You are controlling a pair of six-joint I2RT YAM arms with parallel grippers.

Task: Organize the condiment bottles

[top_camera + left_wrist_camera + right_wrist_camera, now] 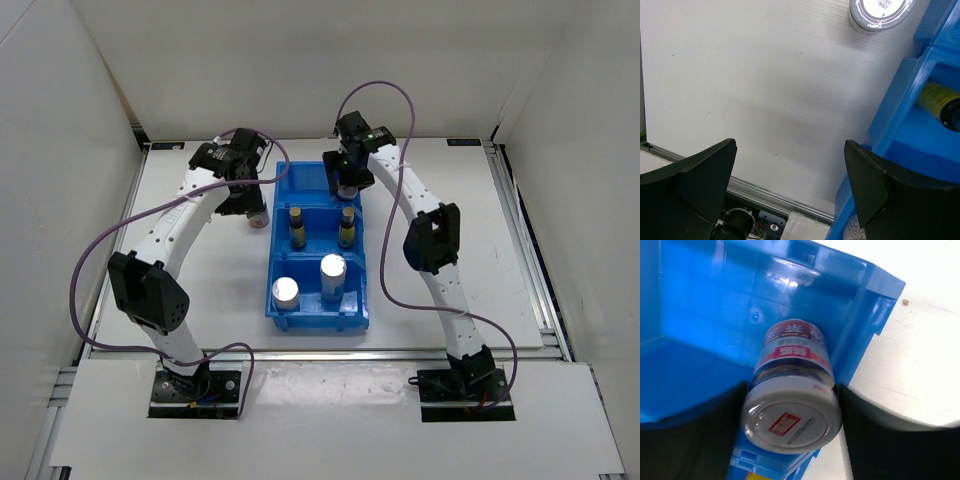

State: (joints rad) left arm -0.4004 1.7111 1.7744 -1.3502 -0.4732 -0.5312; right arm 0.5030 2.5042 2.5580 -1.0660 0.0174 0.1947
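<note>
The left gripper [790, 143] is pictured spread wide and holding nothing above the white table [765, 75], on which one pale-lidded jar [880, 11] is shown upright, just beside the blue three-compartment bin [300, 188] but outside it. Within the bin, two yellow bottles [297, 226] are housed in the middle compartment and two silver-topped cylinders [332, 272] in the near one. In the far compartment, a second jar [790, 420] is being released at lid level by the right gripper [790, 390], close against the corner wall. The jars are judged rigid, smooth-sided and possibly breakable. The stray one would best be taken squarely just below the lid, so that it is not tipped.
</note>
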